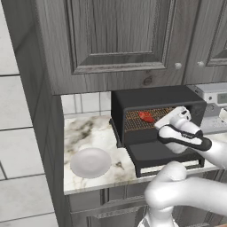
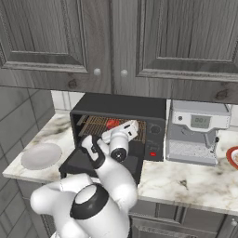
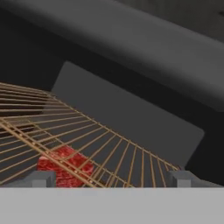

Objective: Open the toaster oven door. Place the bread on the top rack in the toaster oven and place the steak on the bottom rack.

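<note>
The black toaster oven (image 1: pixel 155 97) (image 2: pixel 121 104) stands on the counter with the toaster oven door (image 1: pixel 164 155) (image 2: pixel 79 162) folded down flat. Inside it lies the red steak (image 1: pixel 146 117) (image 2: pixel 112 123) (image 3: pixel 65 166), seen in the hand view through the coppery wires of the top rack (image 3: pixel 113 148), and it sits on top of that grid. I cannot tell the bottom rack apart under it. My gripper (image 3: pixel 111 181) is open and empty, its hand (image 1: pixel 175 119) (image 2: pixel 124 131) at the oven mouth, pointing inward near the steak. The bread is out of view.
An empty white plate (image 1: pixel 91 162) (image 2: pixel 41 155) rests on the marble counter left of the oven. To the oven's right stands a silver coffee machine (image 2: pixel 195 132), and a red-rimmed plate (image 2: pixel 234 157) is at the far right edge. Grey cabinets (image 1: pixel 119 40) hang close overhead.
</note>
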### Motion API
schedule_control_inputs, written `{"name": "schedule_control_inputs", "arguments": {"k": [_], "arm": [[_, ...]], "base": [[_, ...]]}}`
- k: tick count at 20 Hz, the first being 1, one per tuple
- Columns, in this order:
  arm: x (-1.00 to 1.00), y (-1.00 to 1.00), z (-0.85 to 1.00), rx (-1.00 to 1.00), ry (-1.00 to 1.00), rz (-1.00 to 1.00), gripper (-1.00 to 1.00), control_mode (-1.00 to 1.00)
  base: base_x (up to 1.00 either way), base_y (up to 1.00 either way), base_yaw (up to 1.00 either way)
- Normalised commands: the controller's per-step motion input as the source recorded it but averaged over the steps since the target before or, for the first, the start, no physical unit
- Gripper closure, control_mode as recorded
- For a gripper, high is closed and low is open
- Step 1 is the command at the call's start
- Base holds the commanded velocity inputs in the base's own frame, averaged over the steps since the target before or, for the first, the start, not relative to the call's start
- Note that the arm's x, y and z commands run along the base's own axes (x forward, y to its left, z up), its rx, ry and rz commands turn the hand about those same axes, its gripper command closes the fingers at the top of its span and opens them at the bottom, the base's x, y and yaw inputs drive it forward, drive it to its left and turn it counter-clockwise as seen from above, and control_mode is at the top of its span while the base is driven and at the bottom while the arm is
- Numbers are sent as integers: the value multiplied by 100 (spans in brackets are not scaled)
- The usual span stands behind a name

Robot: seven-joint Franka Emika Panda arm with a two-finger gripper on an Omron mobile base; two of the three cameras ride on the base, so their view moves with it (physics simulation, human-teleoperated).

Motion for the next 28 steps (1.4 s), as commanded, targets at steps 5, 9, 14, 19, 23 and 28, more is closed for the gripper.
{"name": "schedule_control_inputs", "arguments": {"k": [5, 9, 14, 19, 23, 28], "arm": [[3, -1, -14, 0, 0, -2, -100, -100], [2, -2, -9, 0, 0, -1, -100, -100], [10, -5, 2, 0, 0, 0, -100, -100], [8, -7, 2, 0, 0, 0, -100, -100], [10, -4, 0, 0, 0, 0, -100, -100], [10, -1, 1, 0, 0, 0, -100, -100]], "base": [[0, 0, 0], [0, 0, 0], [0, 0, 0], [0, 0, 0], [0, 0, 0], [0, 0, 0]]}}
